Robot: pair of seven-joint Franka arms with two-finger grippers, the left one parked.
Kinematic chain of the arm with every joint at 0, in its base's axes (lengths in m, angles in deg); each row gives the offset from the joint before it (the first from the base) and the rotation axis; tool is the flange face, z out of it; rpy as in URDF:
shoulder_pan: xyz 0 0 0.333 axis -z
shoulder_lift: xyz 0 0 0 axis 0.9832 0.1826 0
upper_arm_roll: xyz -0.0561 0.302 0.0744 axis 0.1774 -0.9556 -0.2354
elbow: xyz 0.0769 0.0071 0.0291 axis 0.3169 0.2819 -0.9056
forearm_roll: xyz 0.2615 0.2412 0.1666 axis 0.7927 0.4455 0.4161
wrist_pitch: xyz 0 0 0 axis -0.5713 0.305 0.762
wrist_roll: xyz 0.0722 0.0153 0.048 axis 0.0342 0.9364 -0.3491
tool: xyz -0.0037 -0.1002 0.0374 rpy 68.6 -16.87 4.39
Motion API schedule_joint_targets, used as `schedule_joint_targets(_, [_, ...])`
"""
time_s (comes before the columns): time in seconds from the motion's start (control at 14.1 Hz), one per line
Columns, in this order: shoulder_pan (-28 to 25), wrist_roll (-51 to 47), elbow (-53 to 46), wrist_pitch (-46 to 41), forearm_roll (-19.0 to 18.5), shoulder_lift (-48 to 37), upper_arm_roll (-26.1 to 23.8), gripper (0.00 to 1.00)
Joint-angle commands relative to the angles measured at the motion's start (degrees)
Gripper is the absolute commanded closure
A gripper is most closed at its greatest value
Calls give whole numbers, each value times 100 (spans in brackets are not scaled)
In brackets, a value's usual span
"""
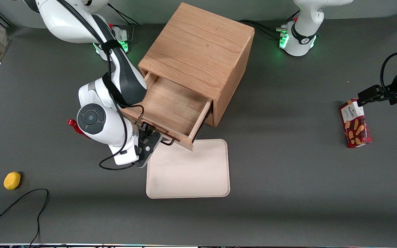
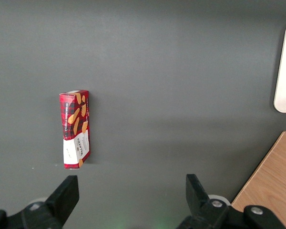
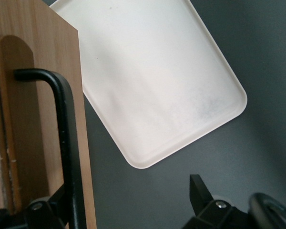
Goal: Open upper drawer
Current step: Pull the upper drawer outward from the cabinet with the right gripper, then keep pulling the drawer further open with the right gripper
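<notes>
The oak cabinet (image 1: 198,48) stands at the middle of the table. Its upper drawer (image 1: 174,103) is pulled well out toward the front camera, and its bare wooden floor shows. The drawer's black bar handle (image 1: 167,142) also shows in the right wrist view (image 3: 66,143), on the drawer's front panel (image 3: 43,95). My right gripper (image 1: 148,144) is at the drawer front and open (image 3: 128,205). One finger (image 3: 55,207) sits right against the handle bar, the other finger (image 3: 200,193) is wide apart over the grey table. The bottom drawer is hidden.
A cream tray (image 1: 188,168) lies on the table just in front of the open drawer, partly under its front edge. A yellow ball (image 1: 12,180), a black cable (image 1: 19,203) and a red object (image 1: 72,124) lie toward the working arm's end. A red cookie box (image 1: 355,123) lies toward the parked arm's end.
</notes>
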Motion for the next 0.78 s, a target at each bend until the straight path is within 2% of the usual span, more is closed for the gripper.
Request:
schedule_joint_targets(0.0, [157,145,-398,-83,50,216,-28,0])
schedule_joint_targets(0.71, [351,146,-819,-337,164,453,-37,0])
